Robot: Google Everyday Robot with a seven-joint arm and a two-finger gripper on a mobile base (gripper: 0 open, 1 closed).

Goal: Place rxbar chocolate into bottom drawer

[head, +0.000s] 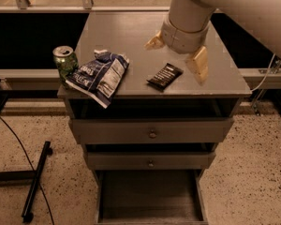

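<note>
Camera view: spread hand (176,53) hovers over rxbar chocolate (165,76), lettering unreadable.

My gripper (174,60) hangs spread wide above the top of a grey wooden cabinet (131,27), which stands on a speckled terrazzo floor (253,172) in dim, warm light. Behind it a pale rail (23,76) crosses a dark wall (28,36), and a black stand leg (37,179) lies on the floor.

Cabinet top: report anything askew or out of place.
The chip bag is crumpled and overhangs the front edge beside the can. The rxbar chocolate lies diagonally under the open gripper.
</note>
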